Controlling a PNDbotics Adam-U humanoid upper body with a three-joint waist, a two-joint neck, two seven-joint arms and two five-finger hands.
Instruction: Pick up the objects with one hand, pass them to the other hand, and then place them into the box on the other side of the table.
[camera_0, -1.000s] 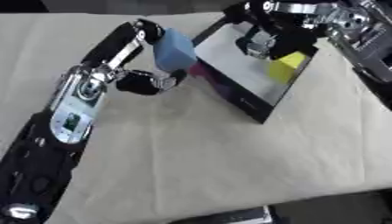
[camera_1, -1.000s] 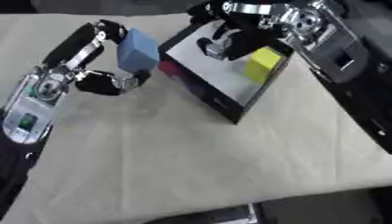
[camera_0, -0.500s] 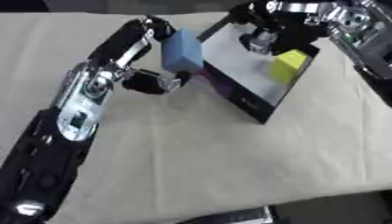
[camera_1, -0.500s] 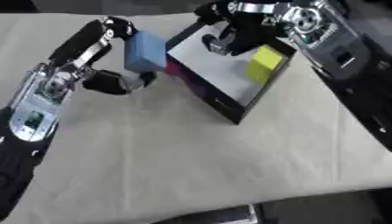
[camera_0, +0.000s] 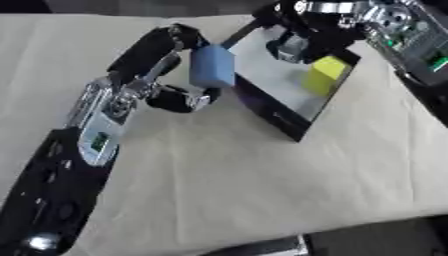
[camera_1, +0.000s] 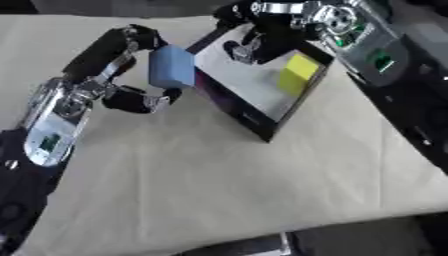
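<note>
The left hand (camera_0: 166, 75) pinches the blue block (camera_0: 213, 66) between fingers and thumb, raised at the box (camera_0: 293, 117) wall's ten o'clock, presumably for handover; the right hand (camera_0: 302, 37) hovers inside, fingers curled, empty, at eleven o'clock of the yellow block (camera_0: 325, 74).

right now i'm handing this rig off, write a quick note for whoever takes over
Left hand: shut on the blue block, held up beside the left wall of the box.
Right hand: over the far end of the box, fingers curled down; it holds nothing.
Yellow block: already in the box, upright near its right wall.
Done: yellow block placed.
Left: pass the blue block to the right hand, then put it in the box.
</note>
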